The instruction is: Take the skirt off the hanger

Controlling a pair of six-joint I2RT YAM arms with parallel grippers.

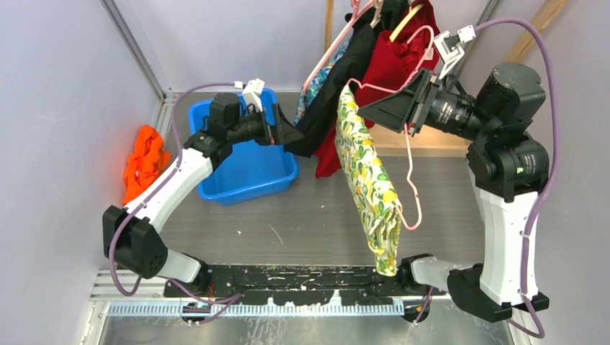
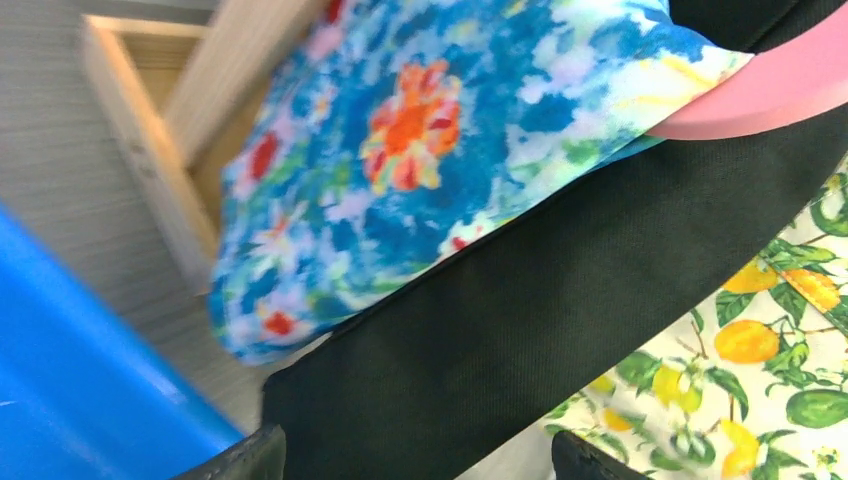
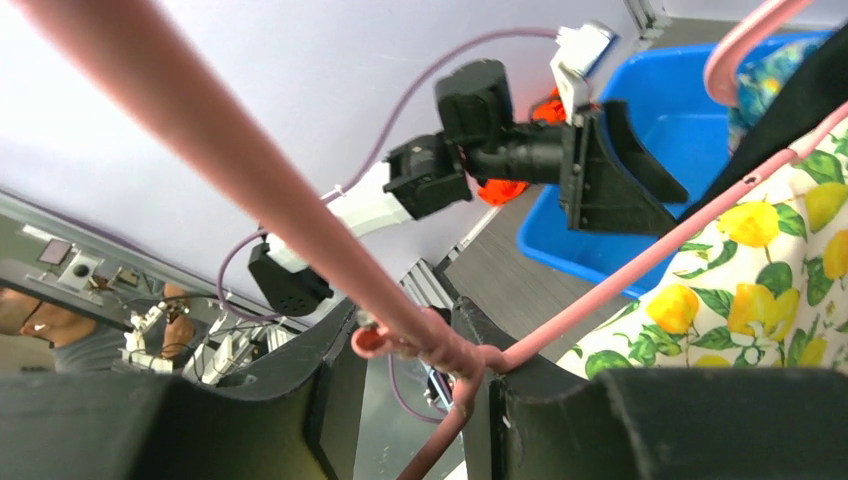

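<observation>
My right gripper (image 1: 394, 108) was clamped on the hanger (image 3: 215, 150), the skirt (image 1: 367, 180) hanging lengthwise below it, just right of my left gripper (image 1: 288, 135), whose jaws stood apart.

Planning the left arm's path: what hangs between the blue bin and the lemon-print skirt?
A black garment hangs there, clearest in the top view.
</observation>
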